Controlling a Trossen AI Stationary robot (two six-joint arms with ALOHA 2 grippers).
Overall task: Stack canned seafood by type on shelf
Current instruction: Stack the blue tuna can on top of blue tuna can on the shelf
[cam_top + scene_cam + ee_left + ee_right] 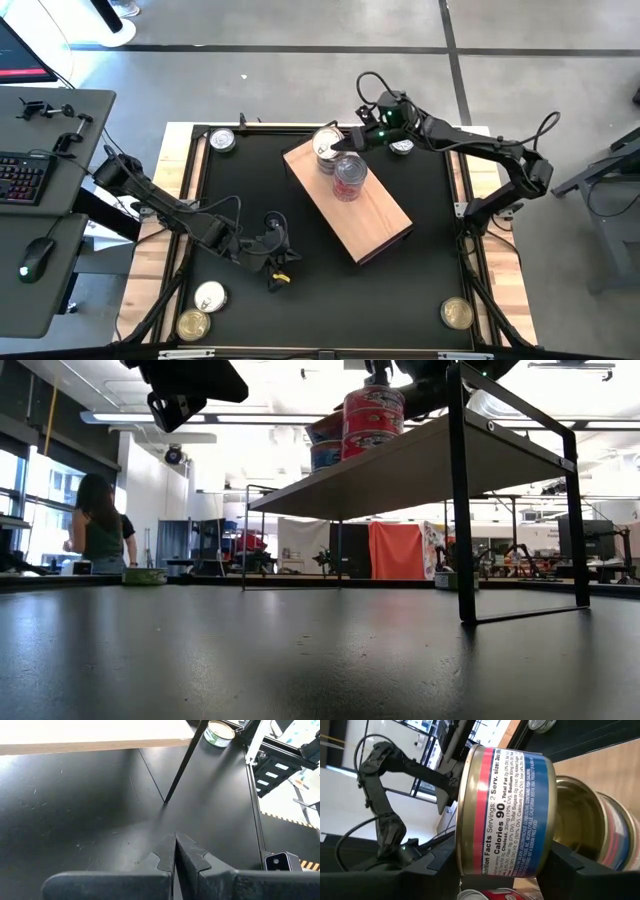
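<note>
The shelf is a light wooden board on thin black legs, set aslant mid-table. On it stand a stack of red-labelled cans and a stack of blue-labelled cans. My right gripper is shut on a can with a blue and red label, right over the blue stack. I cannot tell whether that can rests on the stack. My left gripper hovers shut over bare table at the near left, holding nothing. My right gripper pinches the can's round side wall between its two fingers, one on each opposite side. It comes nearly level from the table's far right. The can sits flat, lid up, over the gold lid of the blue stack.
Loose cans lie on the black table: far left, far right by my right arm, two at the near left, one at the near right. A person stands in the room behind.
</note>
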